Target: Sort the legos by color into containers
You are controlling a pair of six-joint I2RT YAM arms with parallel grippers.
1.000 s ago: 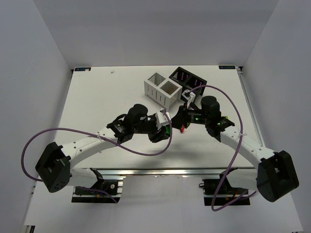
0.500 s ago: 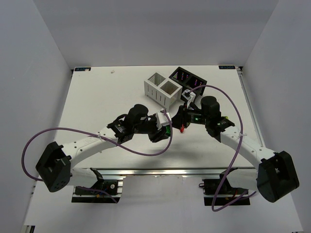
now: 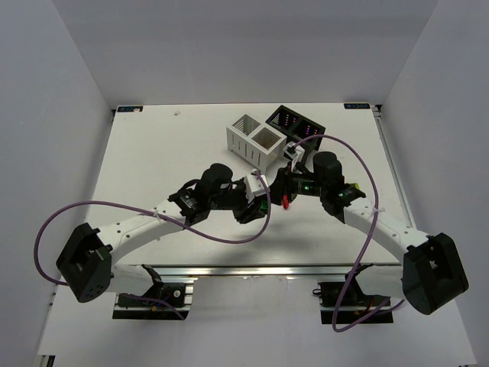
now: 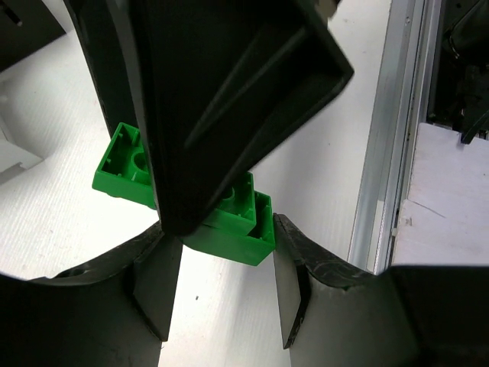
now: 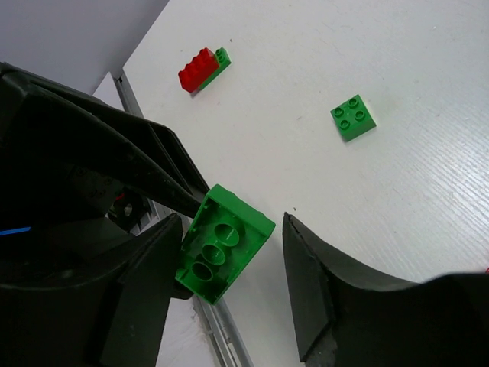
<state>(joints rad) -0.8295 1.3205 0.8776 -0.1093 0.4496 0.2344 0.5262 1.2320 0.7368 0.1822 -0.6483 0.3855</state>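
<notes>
White counter [image 3: 153,153], plain white walls [image 3: 61,76] round it, metal rail [image 3: 267,269] along the near edge. White bin [image 3: 254,141] and black bin [image 3: 298,122] sat side by side at the far middle. Your left end effector [image 4: 221,256] pinched a green brick [image 4: 229,225] mid-counter. Your right end effector [image 5: 233,260] sat spread around the same brick, one finger clear of it.

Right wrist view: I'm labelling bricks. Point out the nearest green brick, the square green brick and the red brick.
nearest green brick [image 5: 221,245], right wrist view, hollow underside.
square green brick [image 5: 354,117], right wrist view, studded top.
red brick [image 5: 199,69], right wrist view, its middle.
</notes>
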